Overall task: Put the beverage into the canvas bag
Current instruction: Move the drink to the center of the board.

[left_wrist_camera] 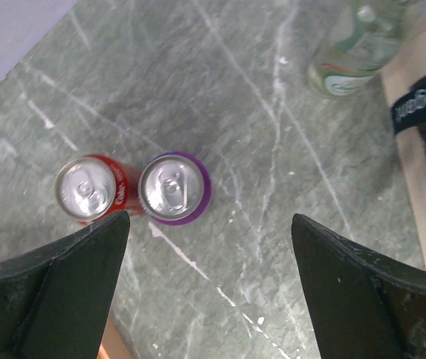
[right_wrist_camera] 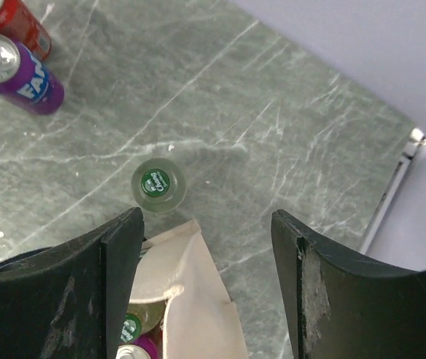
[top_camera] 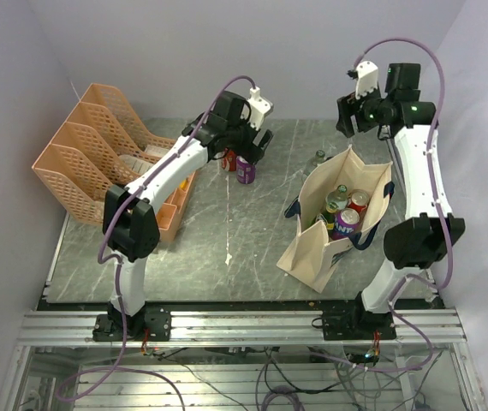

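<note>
Two cans stand loose on the table [top_camera: 227, 248] at the far side: a red can [left_wrist_camera: 93, 188] and a purple can [left_wrist_camera: 174, 188], touching side by side. The left gripper [left_wrist_camera: 209, 221] hovers over them, jaws spread wide, holding nothing. Main risk: the cans are so close that a finger coming down for the purple one clips the red one and tips it, or a badly centred grab takes both or neither. The right gripper [right_wrist_camera: 207, 218] is also parted and empty, raised above the far lip of the canvas bag [top_camera: 312, 253], with a green-capped glass bottle [right_wrist_camera: 158, 184] standing just beyond the bag. The bag sits right of centre, mouth up, several drinks [top_camera: 347, 210] inside, so a can let go there may land on those and bounce or lie crooked. The cloth wall looks soft; a low carry could snag the rim or the navy handle [top_camera: 294, 211] and fold the bag. Both arms near the bag at once could collide.
</note>
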`<action>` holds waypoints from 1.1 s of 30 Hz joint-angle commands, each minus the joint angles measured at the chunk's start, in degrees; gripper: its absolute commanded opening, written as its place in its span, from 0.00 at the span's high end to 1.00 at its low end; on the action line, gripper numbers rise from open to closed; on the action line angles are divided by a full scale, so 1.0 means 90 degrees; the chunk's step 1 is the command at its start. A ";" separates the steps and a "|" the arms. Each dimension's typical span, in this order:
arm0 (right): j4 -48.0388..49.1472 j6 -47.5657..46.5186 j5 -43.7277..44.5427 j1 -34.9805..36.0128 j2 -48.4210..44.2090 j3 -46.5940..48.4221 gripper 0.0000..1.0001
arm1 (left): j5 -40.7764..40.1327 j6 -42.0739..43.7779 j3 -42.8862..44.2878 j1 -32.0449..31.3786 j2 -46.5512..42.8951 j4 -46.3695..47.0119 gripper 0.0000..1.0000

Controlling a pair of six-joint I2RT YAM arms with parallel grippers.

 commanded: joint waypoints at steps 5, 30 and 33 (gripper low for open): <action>-0.0992 -0.0376 -0.0035 0.0293 0.1008 0.0563 0.24 | 0.1325 0.0105 0.0825 0.0018 0.0352 0.0277 0.00; -0.1404 0.0105 0.0703 0.0885 0.2778 0.1120 0.34 | 0.1156 -0.0095 0.0899 0.0008 0.0417 0.0181 0.02; -0.1361 0.0159 0.0654 0.0883 0.2796 0.1061 0.42 | 0.1162 -0.0099 0.0901 0.0008 0.0398 0.0172 0.02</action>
